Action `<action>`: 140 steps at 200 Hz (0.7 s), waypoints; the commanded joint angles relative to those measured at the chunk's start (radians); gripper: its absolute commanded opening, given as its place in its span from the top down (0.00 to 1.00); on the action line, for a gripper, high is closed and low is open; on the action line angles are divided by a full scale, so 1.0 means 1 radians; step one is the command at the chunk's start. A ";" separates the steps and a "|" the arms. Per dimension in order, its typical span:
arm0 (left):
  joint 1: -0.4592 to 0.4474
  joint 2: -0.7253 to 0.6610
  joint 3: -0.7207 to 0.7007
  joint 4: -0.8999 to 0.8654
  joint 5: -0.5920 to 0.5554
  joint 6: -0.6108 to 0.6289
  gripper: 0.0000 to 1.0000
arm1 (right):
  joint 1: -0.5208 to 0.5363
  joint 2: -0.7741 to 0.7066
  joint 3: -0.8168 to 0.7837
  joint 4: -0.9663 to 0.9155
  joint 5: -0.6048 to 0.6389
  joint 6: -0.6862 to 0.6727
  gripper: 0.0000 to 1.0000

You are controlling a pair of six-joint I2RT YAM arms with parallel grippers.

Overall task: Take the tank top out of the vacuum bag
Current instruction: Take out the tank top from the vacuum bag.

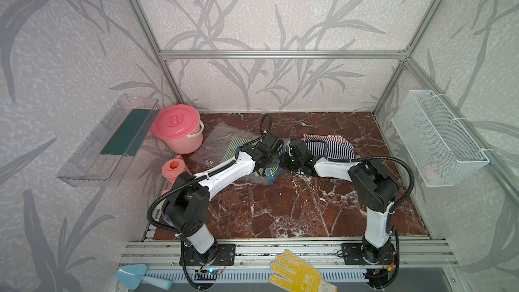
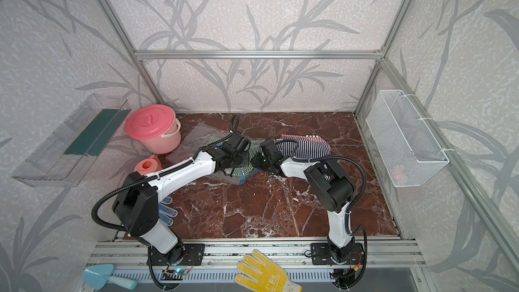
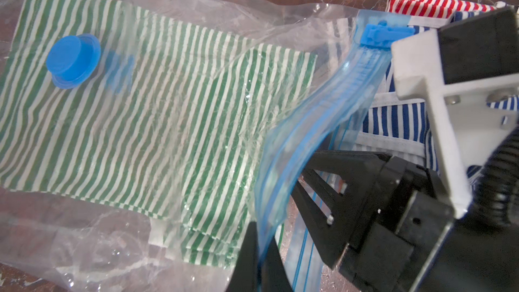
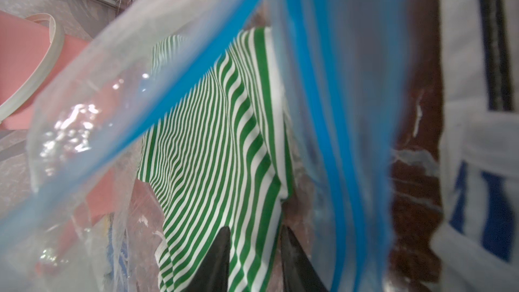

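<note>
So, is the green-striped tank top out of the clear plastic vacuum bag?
Inside: the tank top lies under film of the vacuum bag.

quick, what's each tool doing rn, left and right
left tool: shut on the vacuum bag at its zip edge
right tool: jaws apart in the bag mouth, tank top between them; grip cannot be told

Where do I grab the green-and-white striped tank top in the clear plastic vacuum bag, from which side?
Probably the folded edge of the green-and-white striped tank top nearest the blue zip strip, entering through the mouth the left gripper holds lifted; the fabric lies flat, leaving only that edge.
</note>
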 commanded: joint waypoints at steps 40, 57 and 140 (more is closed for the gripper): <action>-0.001 -0.009 0.005 0.004 -0.008 0.011 1.00 | 0.012 0.048 0.053 0.012 -0.050 0.033 0.69; -0.001 -0.003 0.007 0.006 -0.011 0.015 1.00 | 0.012 0.046 0.046 0.041 -0.078 0.050 0.69; -0.001 0.009 0.020 -0.009 -0.022 0.028 1.00 | 0.016 0.004 0.067 -0.071 -0.043 -0.032 0.77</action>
